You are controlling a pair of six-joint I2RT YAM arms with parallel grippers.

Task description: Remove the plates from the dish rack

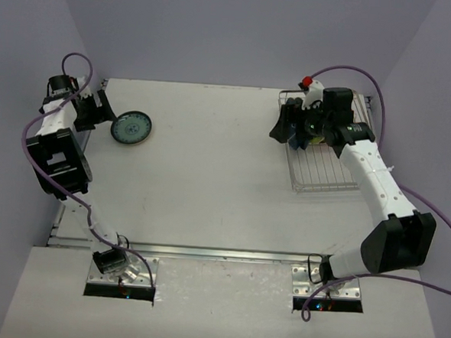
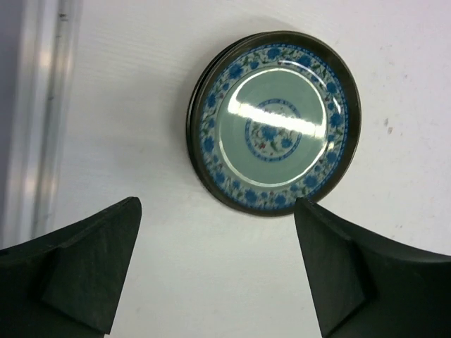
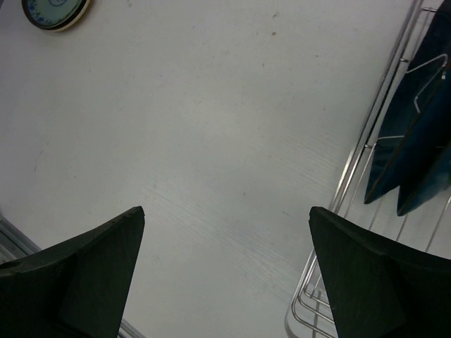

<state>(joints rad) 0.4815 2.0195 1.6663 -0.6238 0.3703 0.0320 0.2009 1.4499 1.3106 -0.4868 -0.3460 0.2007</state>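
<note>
A round plate (image 1: pixel 131 127) with a dark rim, blue flower border and pale green centre lies flat on the table at the far left. In the left wrist view (image 2: pixel 275 123) a second dark edge shows under its left side. My left gripper (image 1: pixel 105 109) (image 2: pixel 218 271) is open and empty, just left of this plate. The silver wire dish rack (image 1: pixel 329 171) stands at the far right. Dark blue plates (image 3: pixel 412 137) stand upright in it. My right gripper (image 1: pixel 287 131) (image 3: pixel 225 271) is open and empty, over the table at the rack's left rim (image 3: pixel 352 179).
The right arm covers the far half of the rack in the top view; a bit of red (image 1: pixel 306 84) shows behind it. A metal rail (image 1: pixel 205 252) runs along the table's near edge. Walls close in the left, far and right sides.
</note>
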